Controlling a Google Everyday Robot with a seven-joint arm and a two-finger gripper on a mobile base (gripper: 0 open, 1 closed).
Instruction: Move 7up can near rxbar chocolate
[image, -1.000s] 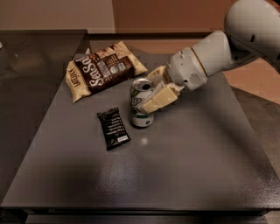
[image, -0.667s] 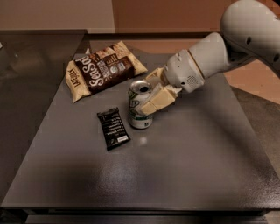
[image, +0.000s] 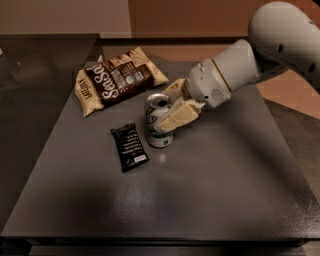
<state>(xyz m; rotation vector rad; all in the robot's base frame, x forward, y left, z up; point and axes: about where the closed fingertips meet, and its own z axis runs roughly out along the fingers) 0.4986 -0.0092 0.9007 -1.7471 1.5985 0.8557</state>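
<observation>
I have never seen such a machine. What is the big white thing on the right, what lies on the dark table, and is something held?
The white thing is a robot arm, reaching in from the right. At its end sits the end effector, a clamp with two cream-coloured fingers. The picture comes from one camera looking down on the dark table; where it is mounted is not known. Three things are on the table: a brown and cream chip bag at the back, a flat black rxbar chocolate nearer the camera, and an upright 7up can just right of the bar, not touching it. The end effector has let go of the can and is opening around it, one finger on each side.
</observation>
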